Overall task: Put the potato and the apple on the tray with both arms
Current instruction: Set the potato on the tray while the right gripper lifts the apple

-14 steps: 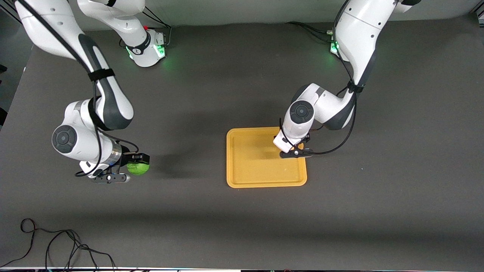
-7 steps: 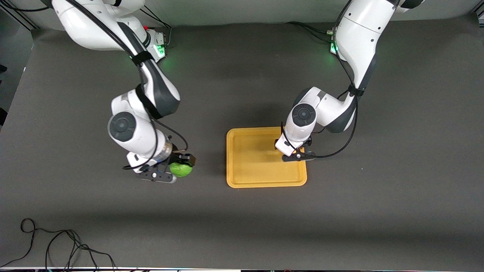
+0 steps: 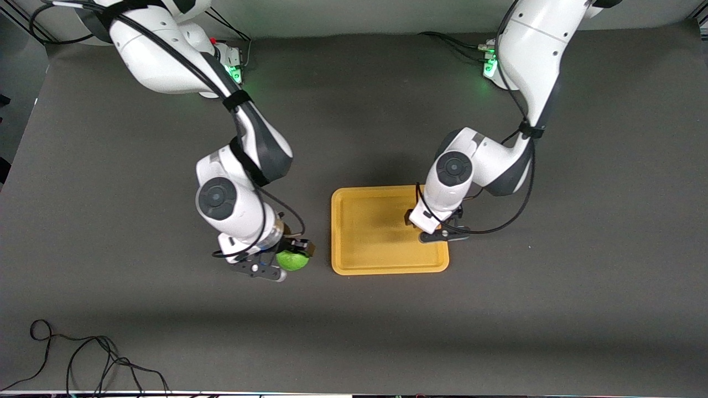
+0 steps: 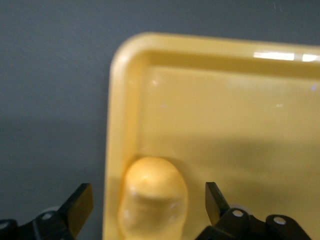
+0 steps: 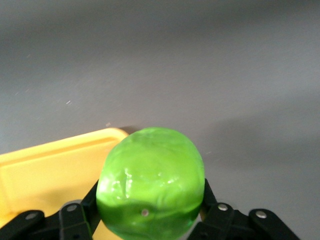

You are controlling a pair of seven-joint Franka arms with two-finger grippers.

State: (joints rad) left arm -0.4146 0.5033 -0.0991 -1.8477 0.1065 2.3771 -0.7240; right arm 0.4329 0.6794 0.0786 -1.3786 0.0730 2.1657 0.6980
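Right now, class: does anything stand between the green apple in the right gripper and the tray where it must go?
Nothing visible does. The right gripper holds the apple beside the tray; only bare table lies between. The potato lies at the tray's other edge.

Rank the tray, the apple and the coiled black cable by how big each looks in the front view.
1. Tray: clearly the largest.
2. Coiled black cable at the edge nearest the camera: thin, but its loops spread wide.
3. Apple: smallest, shut in the right gripper and partly hidden by it.

apple (image 3: 292, 260): glossy bright green | potato (image 4: 152, 197): yellow-orange | tray (image 3: 376, 265): orange-yellow
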